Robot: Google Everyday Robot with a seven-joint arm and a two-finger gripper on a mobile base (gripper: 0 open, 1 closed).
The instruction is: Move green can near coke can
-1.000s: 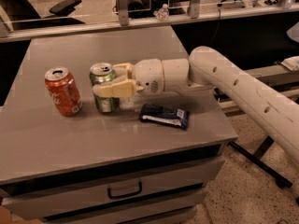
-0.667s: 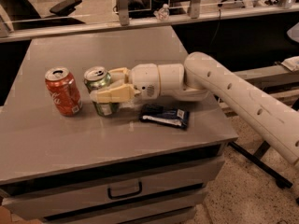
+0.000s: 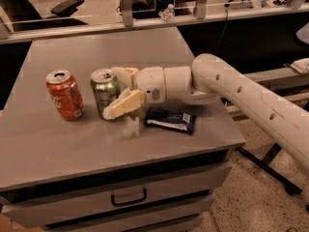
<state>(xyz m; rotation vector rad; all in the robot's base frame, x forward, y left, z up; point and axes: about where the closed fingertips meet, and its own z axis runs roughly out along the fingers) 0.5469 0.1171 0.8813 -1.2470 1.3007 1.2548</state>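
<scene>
The green can (image 3: 103, 90) stands upright on the grey table (image 3: 58, 149), a short gap to the right of the red-orange coke can (image 3: 64, 94). My gripper (image 3: 112, 93) reaches in from the right at can height. It is open, with one finger (image 3: 126, 73) behind the green can and the other finger (image 3: 123, 104) in front of it, spread much wider than the can. The white arm (image 3: 231, 88) stretches off to the right.
A flat dark blue snack packet (image 3: 170, 120) lies just in front of my wrist. The table's front edge and drawers (image 3: 128, 197) are below. A railing and office chairs stand behind the table.
The gripper carried the green can a little left, toward the coke can. The fingers have since spread apart from the can, which now stands on the table.
</scene>
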